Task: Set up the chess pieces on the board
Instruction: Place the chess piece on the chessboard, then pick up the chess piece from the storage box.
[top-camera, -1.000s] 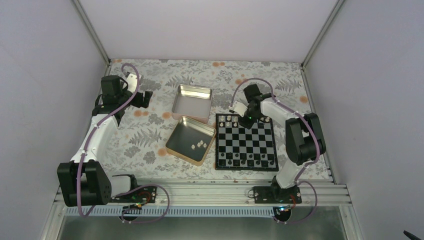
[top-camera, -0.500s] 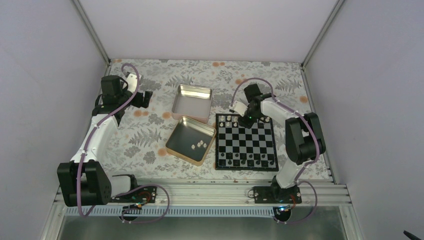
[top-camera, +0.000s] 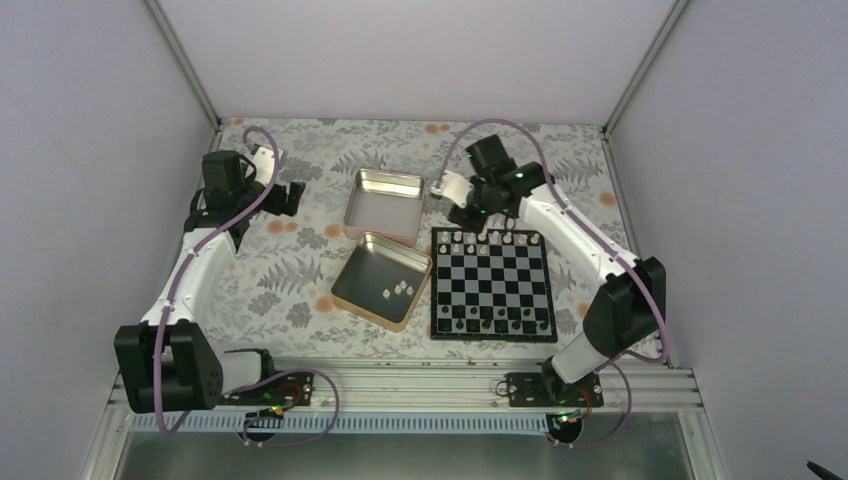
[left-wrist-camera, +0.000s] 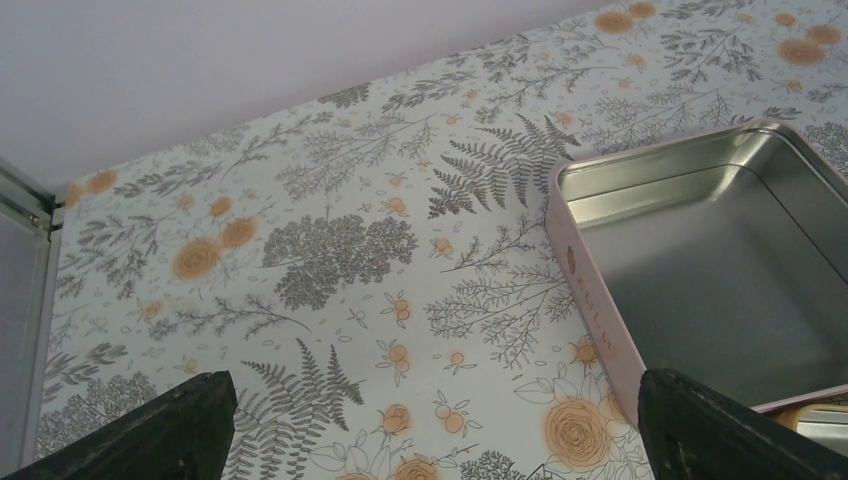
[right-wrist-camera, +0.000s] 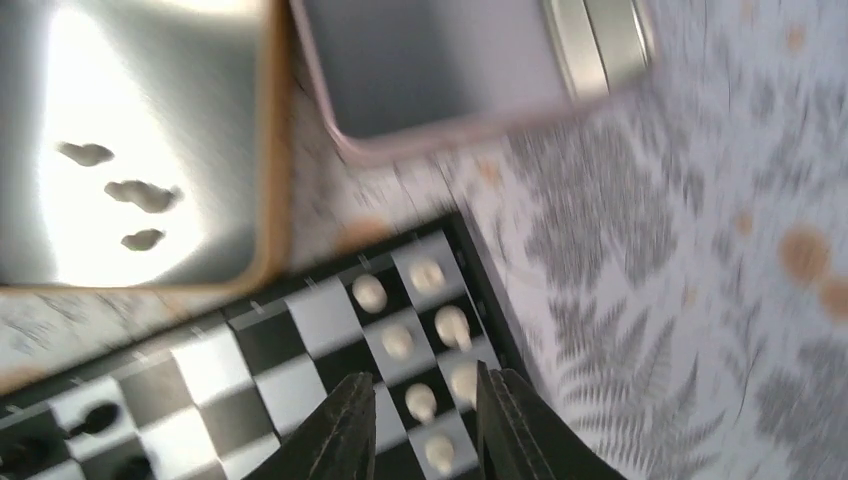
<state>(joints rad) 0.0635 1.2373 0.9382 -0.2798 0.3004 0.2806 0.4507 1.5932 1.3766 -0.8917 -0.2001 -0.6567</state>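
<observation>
1. Chess pieces (top-camera: 490, 238): tiny cream figures. You had most of them standing along the far edge of the board, in the upper middle of the top view. Four loose pieces (top-camera: 397, 290) lay in the nearer tin, centre left.
2. Handling, by judgement: light, rigid, probably smooth and easily toppled. You were best advised to pinch one across its body from above, fingertips only.
3. Board (top-camera: 492, 285): black-and-silver chequered, black rim, lying right of centre.
4. Dark pieces (top-camera: 490, 323): a row along the board's lower edge.
5. Nearer tin (top-camera: 350, 300): shallow, brown-rimmed, just left of the board. Farther tin (top-camera: 385, 178): pink-rimmed, nothing seen inside, above the nearer one.
6. Right gripper (top-camera: 478, 215): it hung over the board's far edge. Your wrist view, though blurred, showed the jaws slightly parted with nothing between them.
7. Left gripper (top-camera: 290, 195): upper left, well apart from the board, jaws spread wide and holding nothing.
</observation>
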